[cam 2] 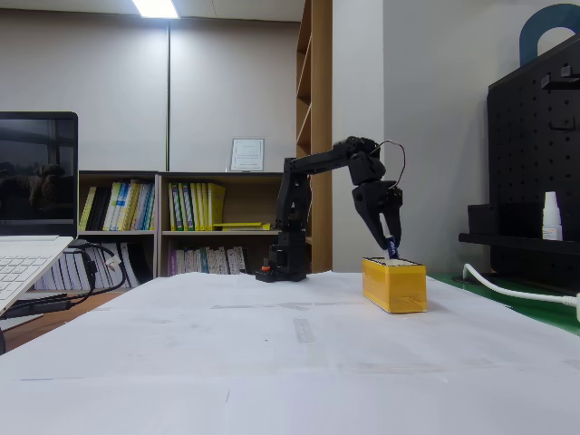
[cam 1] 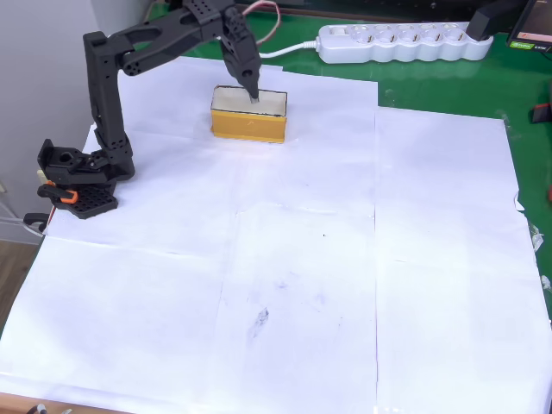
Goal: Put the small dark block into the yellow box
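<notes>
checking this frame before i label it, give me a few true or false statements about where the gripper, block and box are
1. The gripper is above the yellow box. True.
2. The small dark block lies on the paper far from the box. False: it sits at the gripper's fingertips, over the box's opening.
3. The box lies on its side. False: it stands upright, opening up.
4. A white power strip lies behind the box in the overhead view. True.
</notes>
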{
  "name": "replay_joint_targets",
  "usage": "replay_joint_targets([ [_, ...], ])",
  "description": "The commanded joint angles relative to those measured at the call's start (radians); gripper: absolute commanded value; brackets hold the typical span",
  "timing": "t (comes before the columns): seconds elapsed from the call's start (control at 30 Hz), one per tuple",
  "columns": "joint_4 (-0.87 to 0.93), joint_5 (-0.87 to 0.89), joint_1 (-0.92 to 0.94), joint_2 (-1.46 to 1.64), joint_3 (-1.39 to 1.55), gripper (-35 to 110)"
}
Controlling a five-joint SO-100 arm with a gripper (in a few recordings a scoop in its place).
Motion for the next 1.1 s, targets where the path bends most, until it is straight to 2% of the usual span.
replay_joint_targets([
  [0.0, 0.025, -0.008, 0.006, -0.009, 0.034, 30],
  [0.07, 0.025, -0.011, 0.012, -0.012, 0.035, 34],
  [0.27, 0.084, -0.021, -0.006, -0.133, 0.114, 34],
  [0.37, 0.127, -0.021, -0.014, -0.247, 0.209, 34],
  [0.5, 0.156, -0.006, 0.026, -0.48, 0.163, 34],
  [0.57, 0.184, -0.044, 0.075, -0.591, 0.029, 34],
  [0.67, 0.127, -0.106, 0.184, -0.765, -0.293, 32],
  [0.9, -0.012, -0.127, 0.41, -1.069, -0.839, 2],
  [1.07, -0.083, -0.172, 0.486, -1.335, -1.215, 0],
])
